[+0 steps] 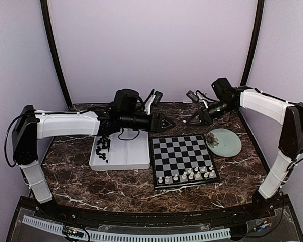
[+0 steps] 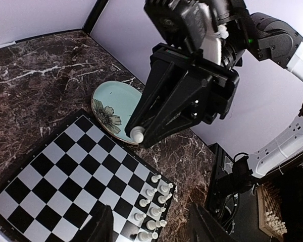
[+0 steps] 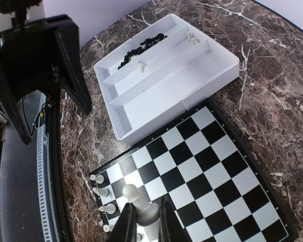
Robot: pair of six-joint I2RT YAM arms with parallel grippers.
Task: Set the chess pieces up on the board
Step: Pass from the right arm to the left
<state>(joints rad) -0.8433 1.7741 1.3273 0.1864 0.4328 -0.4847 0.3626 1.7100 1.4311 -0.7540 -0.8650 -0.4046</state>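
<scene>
The board [image 1: 181, 157] lies flat in the middle of the table, with several white chess pieces [image 1: 189, 174] standing along its near edge. My right gripper [image 3: 145, 228] hangs above the board's far side and is shut on a white pawn [image 3: 141, 205]. The left wrist view shows that same pawn [image 2: 137, 134] at the tips of the right gripper [image 2: 141, 137]. My left gripper [image 1: 169, 122] hovers over the board's far left corner, pointing at the right gripper [image 1: 190, 122]. Its fingers [image 2: 104, 228] stand apart with nothing between them. More white pieces [image 2: 152, 201] show below it.
A white tray [image 1: 125, 157] left of the board holds several black pieces [image 3: 141, 45] and three white ones [image 3: 141, 65]. A pale green plate [image 1: 228, 145] with a flower print lies right of the board. The left gripper's body [image 3: 65, 65] looms close to the right one.
</scene>
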